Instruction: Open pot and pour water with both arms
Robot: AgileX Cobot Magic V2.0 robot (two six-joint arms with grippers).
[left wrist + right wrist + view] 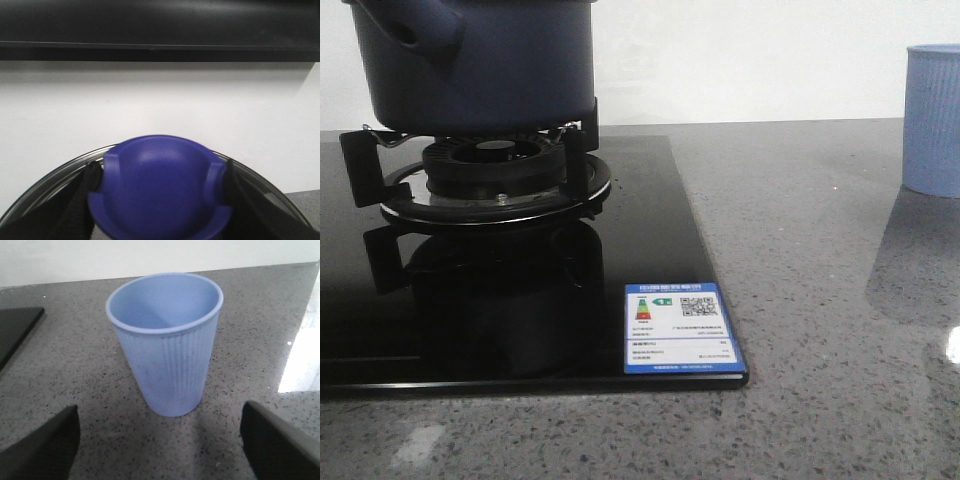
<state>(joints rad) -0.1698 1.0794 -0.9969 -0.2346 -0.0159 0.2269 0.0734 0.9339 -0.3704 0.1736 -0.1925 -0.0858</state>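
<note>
The dark navy pot (470,60) sits on the gas burner (495,170) at the far left, its stubby handle (420,30) towards me and its top cut off by the frame. My left gripper (160,202) is shut on the blue lid knob (160,175), a black finger (75,210) on each side. The glass lid's metal rim (55,175) curves around it. My right gripper (160,450) is open and empty, just short of the pale blue ribbed cup (165,350). The cup stands upright at the right edge of the front view (932,120). Neither gripper shows in the front view.
The black glass cooktop (650,230) carries a blue-and-white energy label (678,328) at its front right corner. Grey speckled counter (820,300) lies between the cooktop and the cup. A white wall (160,100) and a dark band (160,30) are behind the lid.
</note>
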